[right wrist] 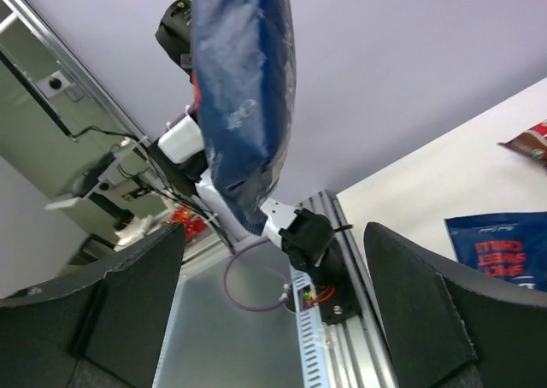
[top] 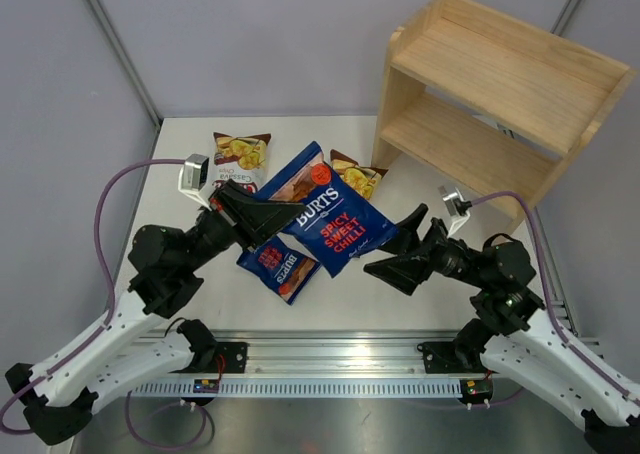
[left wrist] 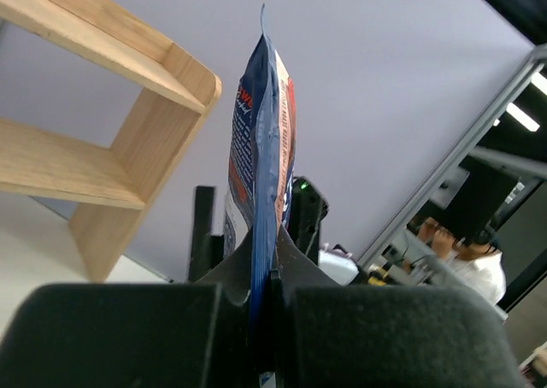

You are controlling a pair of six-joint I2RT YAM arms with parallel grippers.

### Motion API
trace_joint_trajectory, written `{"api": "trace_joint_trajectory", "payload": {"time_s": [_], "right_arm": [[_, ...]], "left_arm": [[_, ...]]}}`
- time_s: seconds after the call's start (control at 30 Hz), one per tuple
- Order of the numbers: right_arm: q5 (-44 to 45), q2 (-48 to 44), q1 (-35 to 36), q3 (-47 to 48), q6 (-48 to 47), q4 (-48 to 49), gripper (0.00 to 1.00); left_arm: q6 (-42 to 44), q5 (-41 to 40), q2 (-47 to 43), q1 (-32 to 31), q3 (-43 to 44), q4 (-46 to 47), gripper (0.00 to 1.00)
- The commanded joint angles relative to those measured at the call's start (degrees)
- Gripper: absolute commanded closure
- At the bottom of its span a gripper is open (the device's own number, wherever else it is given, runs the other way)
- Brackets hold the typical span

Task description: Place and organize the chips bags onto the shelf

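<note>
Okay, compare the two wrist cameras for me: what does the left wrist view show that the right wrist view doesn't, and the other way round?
Only the left wrist view shows the wooden shelf and the left gripper clamped on the edge of the held blue chips bag, seen edge-on. Only the right wrist view shows the right gripper open with nothing in it, and a second blue chips bag lying on the table. Both views show the held blue chips bag lifted up in the air.
</note>
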Motion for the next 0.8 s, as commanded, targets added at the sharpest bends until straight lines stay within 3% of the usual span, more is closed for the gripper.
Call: {"api": "trace_joint_trajectory", "payload": {"time_s": [0.0,0.17,0.23,0.27,0.37,0.57,0.67,0.77], "right_arm": [[0.5,5.8,0.3,-1.9,11.1,23.0,0.06],[5.9,10.7,0.4,-3.8,14.7,34.6,0.12],[9.1,10.9,0.5,-4.2,15.2,35.7,0.19],[10.2,10.8,0.6,-4.7,15.8,36.3,0.29],[11.8,10.6,0.6,-5.3,15.7,35.6,0.37],[11.2,10.3,0.6,-5.3,13.4,31.7,0.33],[13.2,8.9,0.6,-7.0,12.2,30.4,0.4],[11.7,9.1,0.6,-6.9,12.3,31.8,0.54]], "left_arm": [[-10.6,-5.8,1.1,0.0,-2.6,13.8,1.0],[-13.8,-8.4,1.9,-0.1,-4.2,17.5,1.0],[-13.5,-8.6,2.2,-0.1,-4.1,16.4,1.0],[-13.2,-8.6,2.8,-0.1,-3.7,15.2,1.0],[-13.1,-7.6,4.0,-0.1,-2.4,13.4,1.0],[-13.1,-6.1,5.5,-0.1,0.2,11.1,1.0],[-14.6,-5.3,6.1,-0.1,0.4,12.3,1.0],[-16.0,-4.6,7.3,-0.1,1.3,11.4,1.0]]}}
